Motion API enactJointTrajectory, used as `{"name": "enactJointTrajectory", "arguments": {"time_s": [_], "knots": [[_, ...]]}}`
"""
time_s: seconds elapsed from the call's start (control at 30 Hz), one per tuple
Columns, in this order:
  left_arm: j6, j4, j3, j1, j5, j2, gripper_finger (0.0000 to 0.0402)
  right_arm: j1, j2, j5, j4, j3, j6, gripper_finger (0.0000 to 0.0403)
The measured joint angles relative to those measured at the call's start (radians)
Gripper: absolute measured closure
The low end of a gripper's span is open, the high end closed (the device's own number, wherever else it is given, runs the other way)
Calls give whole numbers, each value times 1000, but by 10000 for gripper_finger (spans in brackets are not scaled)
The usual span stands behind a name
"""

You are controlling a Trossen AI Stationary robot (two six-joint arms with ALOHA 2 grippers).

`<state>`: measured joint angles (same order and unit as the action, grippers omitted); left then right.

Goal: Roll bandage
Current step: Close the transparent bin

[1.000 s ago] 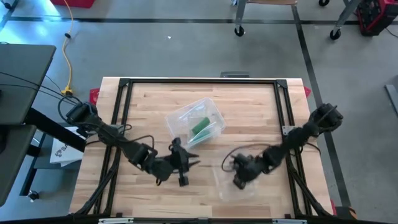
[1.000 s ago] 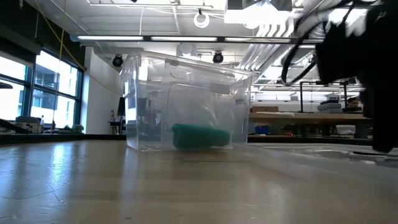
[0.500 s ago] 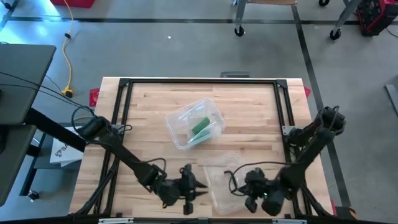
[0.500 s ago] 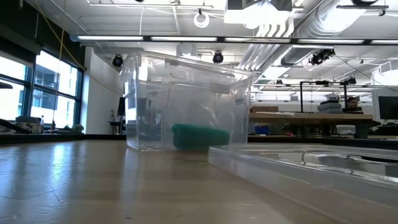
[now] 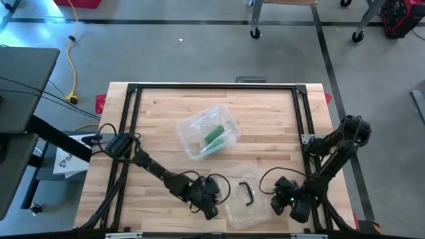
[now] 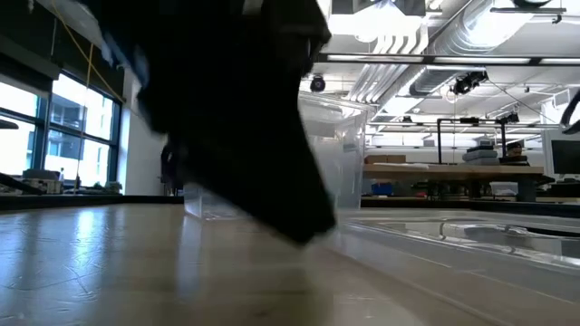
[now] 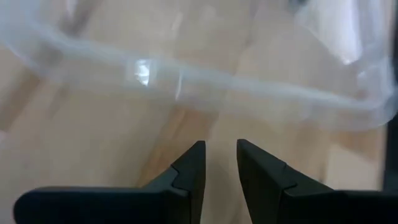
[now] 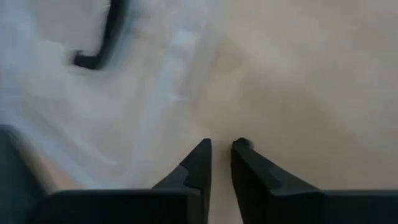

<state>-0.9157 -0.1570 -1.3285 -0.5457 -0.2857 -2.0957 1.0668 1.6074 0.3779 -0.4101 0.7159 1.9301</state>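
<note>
Grey floor, tall windows, ceiling strip lights, distant workbench.

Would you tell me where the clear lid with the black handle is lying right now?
In the high view, the lid lies flat near the table's front edge, between the left gripper and the right gripper.

Bandage roll: green. Container and lid: clear plastic; lid handle: black. Surface: light wood grain, black frame.
</note>
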Motion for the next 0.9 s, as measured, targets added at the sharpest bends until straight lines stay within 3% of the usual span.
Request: {"name": "enactJointTrajectory", "arguments": {"time_s": [0.1, 0.23, 0.63, 0.9], "knots": [[0, 38, -2, 2, 11, -36, 317, -12, 16, 41, 273, -100, -26, 348], [-15, 92, -5, 16, 16, -69, 317, -38, 41, 76, 395, -119, -79, 343], [4, 95, -1, 46, 15, -75, 317, -52, 47, 118, 315, 1, -276, 343], [1, 96, -1, 33, -13, -77, 317, -51, 44, 144, 71, 121, -262, 343]]}}
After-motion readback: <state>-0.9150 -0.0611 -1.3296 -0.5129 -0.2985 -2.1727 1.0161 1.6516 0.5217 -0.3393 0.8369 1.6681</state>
